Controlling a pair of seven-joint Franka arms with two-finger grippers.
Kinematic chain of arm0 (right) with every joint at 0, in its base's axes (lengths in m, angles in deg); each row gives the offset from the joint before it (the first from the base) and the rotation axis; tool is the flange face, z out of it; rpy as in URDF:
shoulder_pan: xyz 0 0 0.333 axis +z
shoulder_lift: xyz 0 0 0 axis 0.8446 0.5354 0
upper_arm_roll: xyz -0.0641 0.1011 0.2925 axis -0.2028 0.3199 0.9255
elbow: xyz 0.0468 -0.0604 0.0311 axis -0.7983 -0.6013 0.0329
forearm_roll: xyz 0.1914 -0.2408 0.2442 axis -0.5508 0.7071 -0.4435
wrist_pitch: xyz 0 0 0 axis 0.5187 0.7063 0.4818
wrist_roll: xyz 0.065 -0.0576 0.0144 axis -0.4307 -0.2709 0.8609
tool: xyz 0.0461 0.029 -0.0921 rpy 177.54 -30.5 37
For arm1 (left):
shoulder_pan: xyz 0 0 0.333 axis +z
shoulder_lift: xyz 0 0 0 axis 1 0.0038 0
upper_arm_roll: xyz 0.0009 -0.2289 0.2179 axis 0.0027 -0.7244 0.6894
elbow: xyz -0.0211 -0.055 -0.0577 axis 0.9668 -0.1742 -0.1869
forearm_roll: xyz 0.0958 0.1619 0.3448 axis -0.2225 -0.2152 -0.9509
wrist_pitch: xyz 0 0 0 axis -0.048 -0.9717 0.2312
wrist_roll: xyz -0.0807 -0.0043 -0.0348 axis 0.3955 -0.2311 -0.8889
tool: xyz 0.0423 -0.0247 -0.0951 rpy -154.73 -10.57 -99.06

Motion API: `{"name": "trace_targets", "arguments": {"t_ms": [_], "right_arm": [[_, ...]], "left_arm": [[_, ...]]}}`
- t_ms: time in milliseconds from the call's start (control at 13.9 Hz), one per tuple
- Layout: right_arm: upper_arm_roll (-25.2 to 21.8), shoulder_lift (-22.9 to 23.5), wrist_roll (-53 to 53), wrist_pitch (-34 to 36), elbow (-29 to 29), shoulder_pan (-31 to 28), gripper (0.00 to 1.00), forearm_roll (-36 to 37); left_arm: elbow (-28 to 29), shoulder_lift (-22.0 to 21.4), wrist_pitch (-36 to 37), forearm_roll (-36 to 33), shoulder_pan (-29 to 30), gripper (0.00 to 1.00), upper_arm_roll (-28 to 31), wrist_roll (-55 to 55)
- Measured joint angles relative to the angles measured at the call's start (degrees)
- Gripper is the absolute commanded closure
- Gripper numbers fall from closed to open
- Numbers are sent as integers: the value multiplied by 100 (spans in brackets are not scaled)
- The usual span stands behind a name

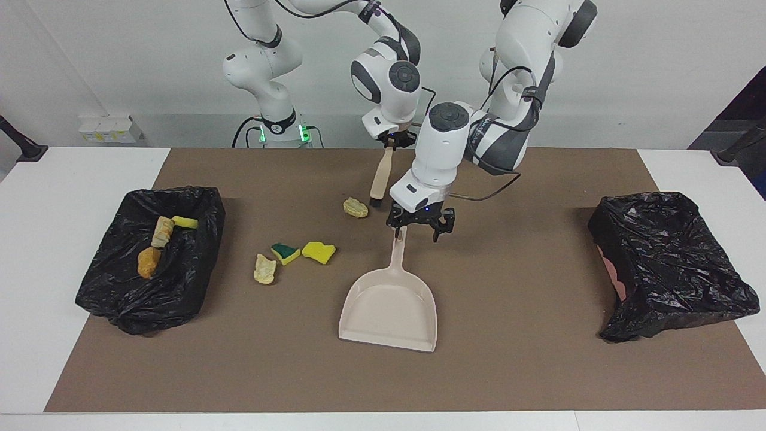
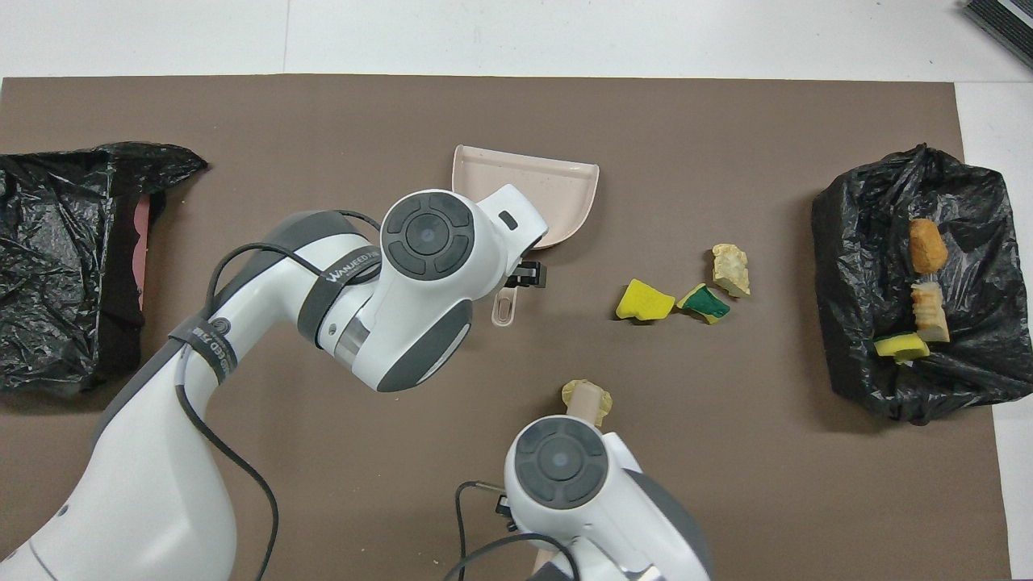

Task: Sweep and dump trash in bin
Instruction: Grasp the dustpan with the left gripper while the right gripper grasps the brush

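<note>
Your left gripper (image 1: 420,228) points straight down over the dustpan (image 1: 392,308) handle, fingers spread. Your right gripper (image 1: 395,142) clamps the brush (image 1: 381,178), tilted beside a cream scrap (image 1: 355,207). Three scraps (image 1: 286,253) lie between the dustpan and the bin (image 1: 114,287), which holds three more.

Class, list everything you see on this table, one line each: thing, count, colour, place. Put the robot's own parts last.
Loose bread chunks: two, cream, on the mat; one lies by the brush tip.
Loose sponge pieces: two, yellow, one green-backed, on the mat beside a bread chunk.
Binned scraps: three, tan, yellow and orange-brown, in the bin at the right arm's end.
Dustpan: one, beige, middle of the mat.
Brush: one, beige, hanging from the right gripper.
Bins: two, black-bagged, one at each end of the mat.
Mat: one, brown, on the table.
Table: one, white.
Left gripper: open, over the dustpan's handle.
Right gripper: shut on the brush.
</note>
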Motion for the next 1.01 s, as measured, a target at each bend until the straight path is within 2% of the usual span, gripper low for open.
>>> {"name": "trace_targets", "arguments": {"t_ms": [144,216,432,647,1007], "right_arm": [[-12,-209,307,259,-16,-495,100,221],[-18,-221,529,320,-24,-699,100,455],[-27,-133,1412,314,-52,-1268,100,1233],[-28,16,2537,-61,-76,-1977,100,1614],[-38,304,4084,-978,-97,-2976,100,2068]], "left_arm": [[90,164,-185,-313,-109,1,-5,-278],[91,249,-244,-470,-138,8,-8,-386],[90,342,-296,-552,-144,44,-7,-421],[90,343,-289,-556,-145,100,-7,-421],[85,330,-241,-640,-146,100,-12,-245]]}}
